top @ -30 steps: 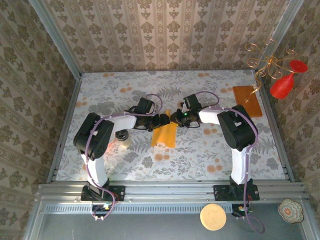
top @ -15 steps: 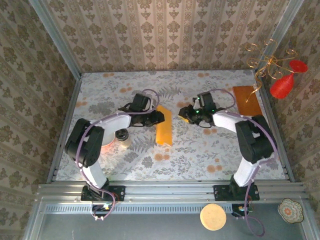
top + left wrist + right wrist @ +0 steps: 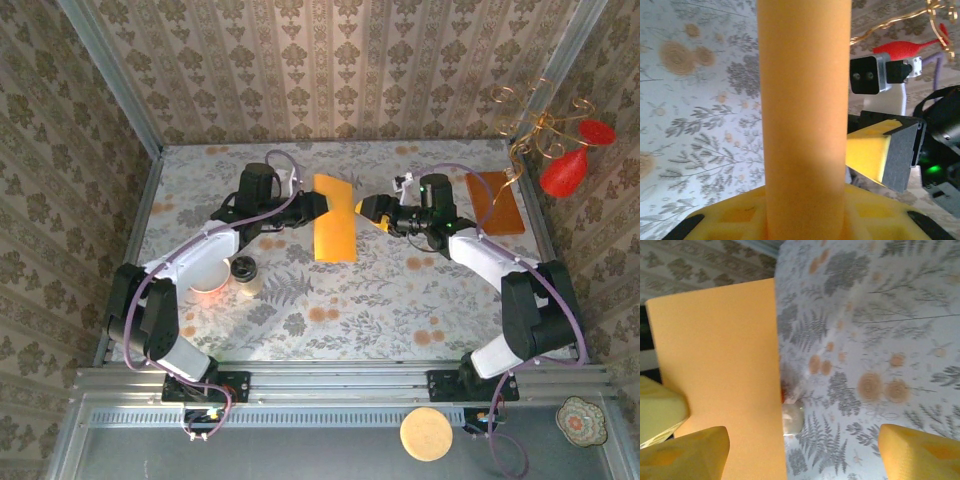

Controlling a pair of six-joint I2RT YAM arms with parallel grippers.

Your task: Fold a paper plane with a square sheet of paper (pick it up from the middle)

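Risk, slip: the square sheet of paper (image 3: 335,222) hangs from one grip only. A thin sheet held at its edge could swivel or slide out of the left gripper (image 3: 318,204) if that arm swings.
Risk, crease: if the right gripper (image 3: 376,212) closes off-line it would pinch across the fold. That would likely set a crooked crease and spoil the plane's centre line.
Risk, collision: both grippers sit close on either side of the paper. A misjudged approach could knock them together or crumple the sheet.
Paper: over the far half of the surface (image 3: 400,300), between the grippers. It reads as a long rectangle, probably folded in half. It looks lifted; whether its lower end touches, cannot tell.
Left gripper: narrow, clamped on the paper's left edge.
Right gripper: wide, holding nothing, with the paper just beside one finger.
Cup (image 3: 243,270): small and dark-rimmed, beside the left arm and well apart from the paper. Contents too small to tell.
Dish (image 3: 581,420): patterned, on the ledge near the right arm's base. Only its own pattern is visible inside.
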